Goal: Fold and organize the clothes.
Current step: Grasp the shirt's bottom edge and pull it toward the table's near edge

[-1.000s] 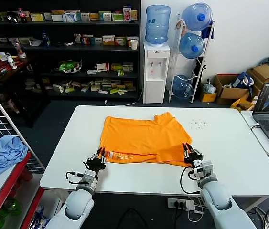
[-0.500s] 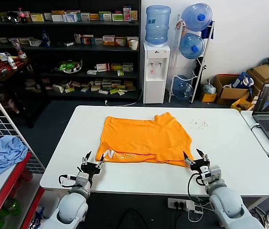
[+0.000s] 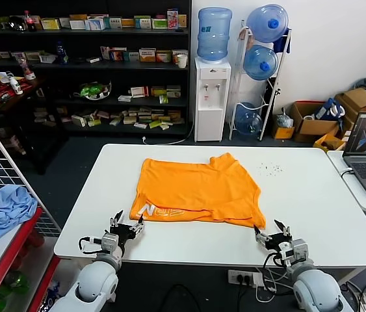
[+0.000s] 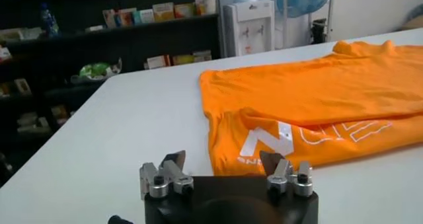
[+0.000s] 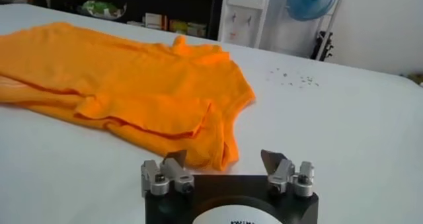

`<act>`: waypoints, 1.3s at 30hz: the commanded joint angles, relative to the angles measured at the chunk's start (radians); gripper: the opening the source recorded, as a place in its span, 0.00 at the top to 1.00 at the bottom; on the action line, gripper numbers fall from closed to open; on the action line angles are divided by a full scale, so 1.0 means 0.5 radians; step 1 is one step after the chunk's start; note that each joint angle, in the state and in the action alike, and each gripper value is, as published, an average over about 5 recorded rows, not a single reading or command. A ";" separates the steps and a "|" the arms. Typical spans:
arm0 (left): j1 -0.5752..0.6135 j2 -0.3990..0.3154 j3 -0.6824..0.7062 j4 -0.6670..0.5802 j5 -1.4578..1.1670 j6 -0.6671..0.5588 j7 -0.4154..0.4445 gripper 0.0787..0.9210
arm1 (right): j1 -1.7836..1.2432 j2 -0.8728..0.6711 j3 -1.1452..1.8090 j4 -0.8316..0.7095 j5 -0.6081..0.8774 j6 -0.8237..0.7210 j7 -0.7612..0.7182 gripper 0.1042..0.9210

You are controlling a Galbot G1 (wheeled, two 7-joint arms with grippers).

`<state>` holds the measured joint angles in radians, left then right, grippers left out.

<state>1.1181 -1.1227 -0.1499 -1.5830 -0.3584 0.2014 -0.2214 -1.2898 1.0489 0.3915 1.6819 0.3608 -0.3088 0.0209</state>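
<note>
you're looking at the orange t-shirt (image 3: 199,190) lying flat on the white tabletop (image 3: 313,195), roughly centred, w/ its near hem folded up so the white lettering (image 3: 163,211) is showing along the near-left edge. one fold looks done; more are remaining, by my reading.

left gripper (image 3: 125,225) is sitting low at the near tabletop edge, just short of the shirt's near-left corner, fingers (image 4: 169,168) spread apart, holding nothing. right gripper (image 3: 272,234) is sitting near the near-right corner, apart from the cloth, its fingers (image 5: 174,165) also spread and empty. neither is touching the shirt.

handling notes: fabric is looking thin, soft and light, so it'll be draping and sagging, not holding shape. layers at the near-right corner are bunching and overlapping in the right wrist view, so you risk pinching only the top layer there. cloth should be sliding easily on the smooth tabletop, so a one-sided pull would be skewing it.

grip advice: you're best taking both near corners at the folded edge, pinching all layers, both sides together.

blue cloth (image 3: 4,203) on the left rack isn't part of this job.
</note>
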 commanded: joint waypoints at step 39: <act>0.356 0.074 -0.044 -0.378 -0.008 -0.046 0.031 0.99 | -0.022 -0.066 0.069 0.002 0.076 0.204 0.012 0.85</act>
<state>1.2668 -1.0852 -0.1716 -1.7376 -0.3662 0.1789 -0.2050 -1.3350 0.9951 0.4259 1.7161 0.3925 -0.2690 0.0266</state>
